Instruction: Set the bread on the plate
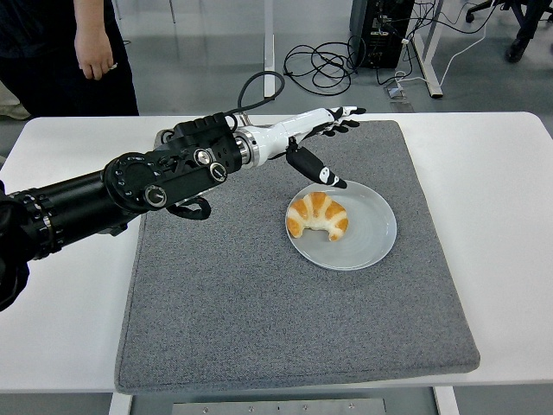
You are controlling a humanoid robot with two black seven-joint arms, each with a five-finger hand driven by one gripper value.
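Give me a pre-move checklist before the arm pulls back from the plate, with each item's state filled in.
1. Bread lies on the plate: ok.
2. Left hand open, holding nothing: ok.
3. Hand lifted clear of the bread, no contact: ok.
4. Plate sits fully on the grey mat: ok.
5. Person stands beyond the table's far left corner, near the arm's side: cannot tell if clear of its path.
6. Right arm position: cannot tell, out of view.
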